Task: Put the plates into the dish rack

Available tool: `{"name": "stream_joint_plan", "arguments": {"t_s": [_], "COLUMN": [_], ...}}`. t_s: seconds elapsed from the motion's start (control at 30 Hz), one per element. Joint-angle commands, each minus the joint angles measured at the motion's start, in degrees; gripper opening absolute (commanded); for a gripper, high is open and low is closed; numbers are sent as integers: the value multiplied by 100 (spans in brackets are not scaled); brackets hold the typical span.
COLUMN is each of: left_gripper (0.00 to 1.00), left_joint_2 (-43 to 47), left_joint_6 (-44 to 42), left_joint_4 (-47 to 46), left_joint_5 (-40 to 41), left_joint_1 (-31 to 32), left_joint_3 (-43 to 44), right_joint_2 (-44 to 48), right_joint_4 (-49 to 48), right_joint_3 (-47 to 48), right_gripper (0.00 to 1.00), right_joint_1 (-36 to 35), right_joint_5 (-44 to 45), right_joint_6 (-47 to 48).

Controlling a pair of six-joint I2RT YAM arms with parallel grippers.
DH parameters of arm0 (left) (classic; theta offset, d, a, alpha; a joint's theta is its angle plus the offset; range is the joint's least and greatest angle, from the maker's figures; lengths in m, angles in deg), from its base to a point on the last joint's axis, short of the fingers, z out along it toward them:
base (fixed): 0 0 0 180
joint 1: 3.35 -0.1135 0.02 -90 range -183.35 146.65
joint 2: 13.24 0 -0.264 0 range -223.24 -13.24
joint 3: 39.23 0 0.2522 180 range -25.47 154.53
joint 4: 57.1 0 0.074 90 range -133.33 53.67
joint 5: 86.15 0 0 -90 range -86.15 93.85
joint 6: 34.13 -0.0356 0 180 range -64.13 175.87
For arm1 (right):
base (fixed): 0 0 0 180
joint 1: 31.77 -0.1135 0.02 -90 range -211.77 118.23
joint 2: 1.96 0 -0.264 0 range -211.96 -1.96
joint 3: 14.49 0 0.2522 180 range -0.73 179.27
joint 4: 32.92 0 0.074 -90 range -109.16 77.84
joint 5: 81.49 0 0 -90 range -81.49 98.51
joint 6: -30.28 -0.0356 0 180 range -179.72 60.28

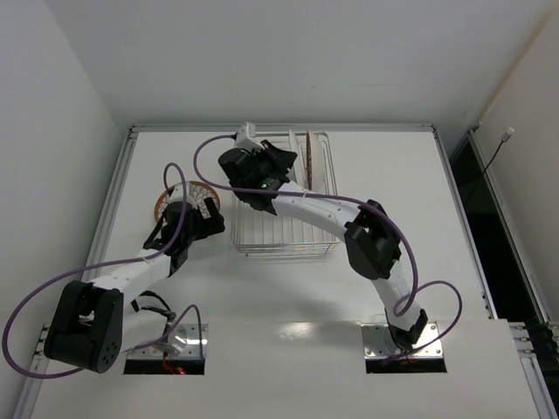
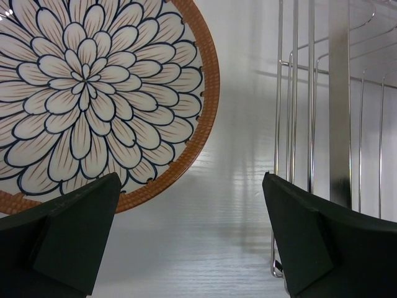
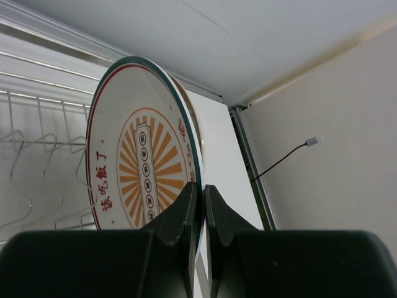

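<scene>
The dish rack (image 1: 284,252) stands mid-table. My right gripper (image 3: 203,192) is shut on the rim of the larger white plate (image 3: 139,167) with the orange centre medallion, holding it upright among the rack's tines (image 3: 37,133). From above, that plate (image 1: 291,155) stands on edge at the rack's far end, and another plate (image 1: 310,159) stands on edge just right of it. A smaller orange-rimmed flower-patterned plate (image 2: 93,93) lies flat on the table left of the rack (image 2: 310,93). My left gripper (image 2: 192,205) is open and empty over the bare table between them, its left finger over the plate's near rim.
A raised metal frame (image 1: 118,201) runs along the table's edges. The right arm (image 1: 332,214) arches across the rack from the near right. Purple cables (image 1: 179,188) loop beside both arms.
</scene>
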Motion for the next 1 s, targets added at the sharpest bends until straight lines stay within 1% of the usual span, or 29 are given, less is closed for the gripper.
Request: {"name": "stream_joint_plan", "arguments": {"t_s": [0.0, 0.07, 0.13, 0.17, 0.2, 0.23, 0.27, 0.3, 0.47, 0.53, 0.57, 0.6, 0.7, 0.73, 0.8, 0.83, 0.93, 0.97], "left_gripper": [99, 99, 99, 99, 99, 99, 99, 99, 99, 99, 99, 99, 99, 99, 99, 99, 99, 99], "left_joint_2": [115, 54, 53, 1, 1, 1, 1, -51, -52, -52, -52, -52, -105, -105, -105, -105, -166, -166], "left_joint_6": [35, 35, 35, 35, 35, 35, 35, 35, 35, 88, 88, 88, 88, 88, 88, 88, 88, 88], "left_joint_4": [-135, -135, -135, -135, -135, -135, -135, -187, -188, -188, -188, -188, -188, -188, -188, -188, -188, -188], "left_joint_5": [93, 93, 93, 93, 93, 93, 93, 93, 93, 93, 93, 93, 145, 145, 145, 145, 145, 224], "left_joint_1": [48, 48, 48, 48, 48, 48, 48, 48, 48, 48, 48, 48, 48, 48, 48, 48, 48, 48], "left_joint_3": [124, 124, 124, 124, 124, 124, 124, 124, 124, 124, 124, 124, 124, 124, 124, 124, 124, 124], "right_joint_2": [16, -37, -90, -91, -91, -91, -152, -204, -381, -442, -381, -302, 181, 269, 410, 410, 699, 805], "right_joint_4": [-319, -170, 242, 678, 909, 1111, 1287, 1515, 1666, 1904, 1957, 2009, 1765, 1712, 1711, 1781, 1660, 1658], "right_joint_3": [-46, -46, 32, 137, 199, 330, 401, 454, 648, 797, 797, 797, 394, 315, 261, 313, 192, 121], "right_gripper": [0, 0, 3, 6, 8, 10, 16, 19, 27, 34, 40, 52, 69, 78, 85, 91, 100, 100], "right_joint_1": [13, 13, 13, 13, 74, 75, 136, 136, 355, 426, 478, 479, 531, 532, 532, 532, 480, 479], "right_joint_5": [357, 357, 217, 129, -63, -152, -223, -337, -504, -505, -505, -583, -707, -707, -707, -707, -515, -513], "right_joint_6": [-4, -197, -653, -854, -1283, -1461, -1620, -1743, -1806, -1989, -2060, -2139, -2192, -2192, -2192, -2192, -2192, -2114]}}
